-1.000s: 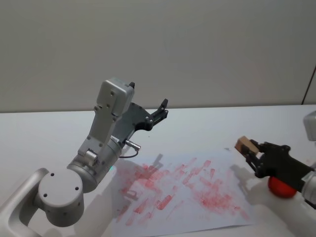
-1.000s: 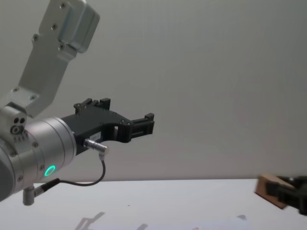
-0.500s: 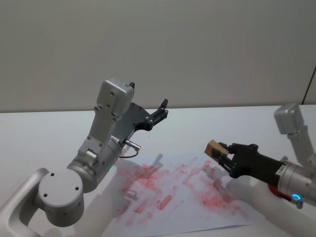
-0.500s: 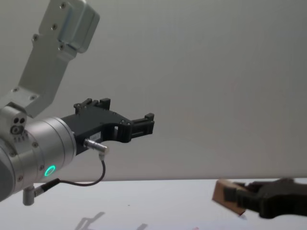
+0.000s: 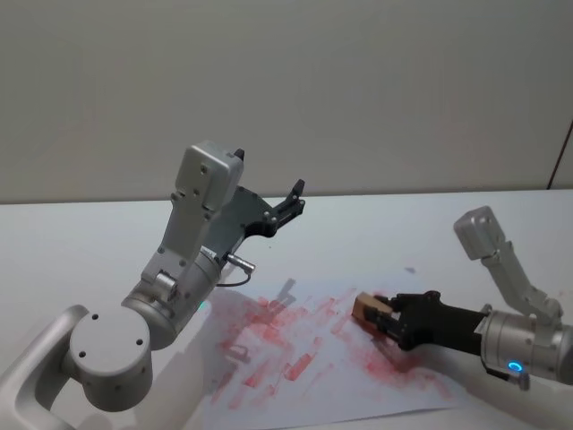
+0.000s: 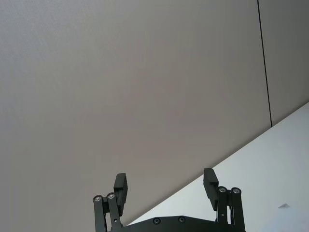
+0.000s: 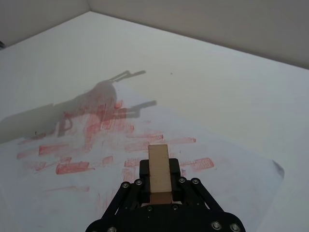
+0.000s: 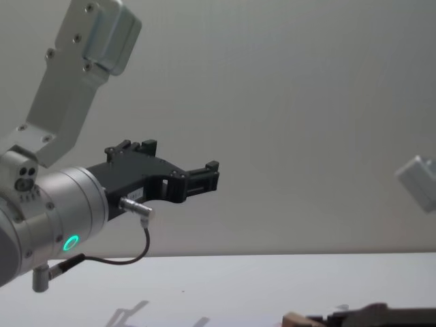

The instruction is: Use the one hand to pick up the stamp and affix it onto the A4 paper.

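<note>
Pinches tan wooden block stamp (image 5: pixel 367 308) in black plastic right gripper (image 5: pixel 381 319), lower now, at 3 o'clock on white red-smeared paper sheet (image 5: pixel 295 363). Holds black left gripper (image 6: pixel 165 185) raised, spread.

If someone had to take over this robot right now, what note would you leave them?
Right gripper: shut on the stamp, low over the right part of the A4 paper; contact cannot be told.
Left gripper: open, raised above the table, idle.
Done: stamp is picked up and over the paper, which bears many red marks.
Left: press it down, lift off.
</note>
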You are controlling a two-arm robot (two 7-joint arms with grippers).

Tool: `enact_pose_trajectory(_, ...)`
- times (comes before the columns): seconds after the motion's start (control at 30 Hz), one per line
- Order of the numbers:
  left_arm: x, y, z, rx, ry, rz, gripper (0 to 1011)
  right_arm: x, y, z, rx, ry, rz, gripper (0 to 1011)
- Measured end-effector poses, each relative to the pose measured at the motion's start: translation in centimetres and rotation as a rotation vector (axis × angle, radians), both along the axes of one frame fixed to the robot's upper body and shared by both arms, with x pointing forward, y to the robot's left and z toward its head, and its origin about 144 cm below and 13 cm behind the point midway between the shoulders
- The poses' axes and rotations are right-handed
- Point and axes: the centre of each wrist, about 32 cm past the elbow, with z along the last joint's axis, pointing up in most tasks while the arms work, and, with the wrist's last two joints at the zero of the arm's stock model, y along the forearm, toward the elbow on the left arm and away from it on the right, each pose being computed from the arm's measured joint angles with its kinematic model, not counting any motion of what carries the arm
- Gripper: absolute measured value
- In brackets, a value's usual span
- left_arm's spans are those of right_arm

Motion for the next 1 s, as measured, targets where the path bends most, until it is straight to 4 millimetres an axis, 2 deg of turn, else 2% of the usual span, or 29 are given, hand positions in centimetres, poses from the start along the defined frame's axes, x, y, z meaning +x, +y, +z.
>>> enact_pose_trajectory(0.67,0.0,0.0,0.0,0.000,0.000,0.000,1001,0.9,0.4,-0.3,-0.055,-0.014,0.039,217)
enact_pose_trajectory(1.0,0.0,0.0,0.0,0.000,0.000,0.000,1001,1.1,0.1,1.6,-0.052,-0.130,0.012,217)
